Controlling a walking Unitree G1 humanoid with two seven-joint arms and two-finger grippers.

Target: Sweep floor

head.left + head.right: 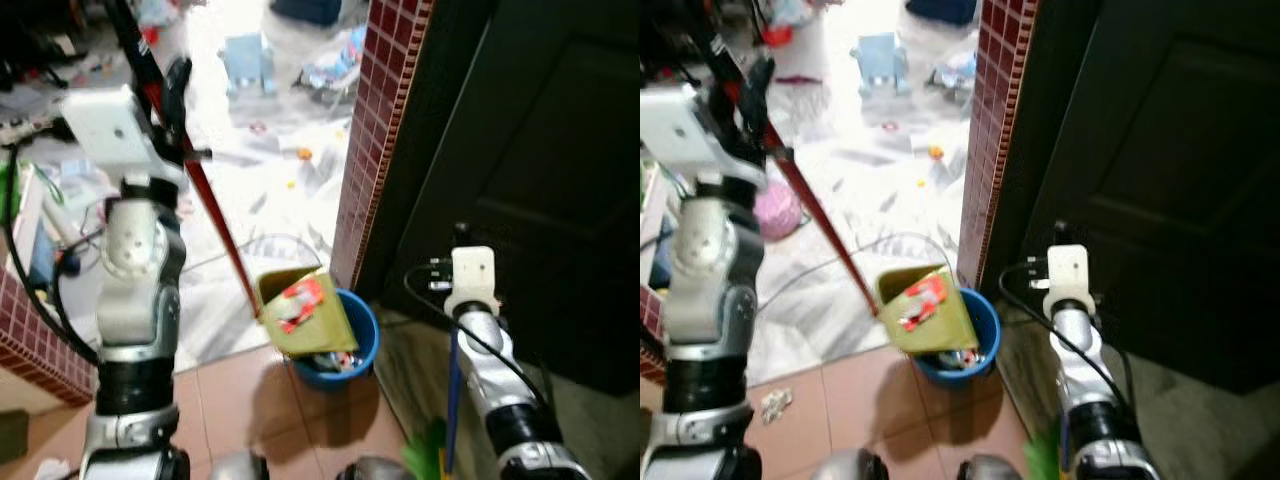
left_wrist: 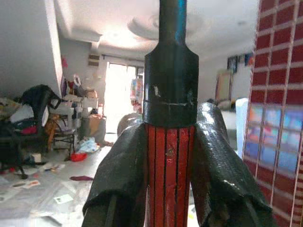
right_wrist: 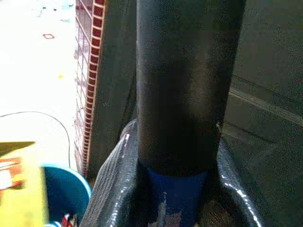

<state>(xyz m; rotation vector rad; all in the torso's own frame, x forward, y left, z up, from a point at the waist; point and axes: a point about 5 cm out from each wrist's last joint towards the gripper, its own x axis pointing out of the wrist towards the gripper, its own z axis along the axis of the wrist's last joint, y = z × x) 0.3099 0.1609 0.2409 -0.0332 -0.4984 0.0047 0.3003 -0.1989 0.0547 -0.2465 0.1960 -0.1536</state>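
The left pincer has black fingers with a finely textured, slightly shiny skin, closed around a ribbed red handle that runs into a smooth glossy black sleeve. The right pincer looks the same, gripping a matt black pole with scuffed blue beneath. The dustpan is matt olive plastic, the bucket smooth blue plastic. The pillar wears glossy dark red tiles. The near floor is smooth terracotta tile. The arms are satin silver metal.
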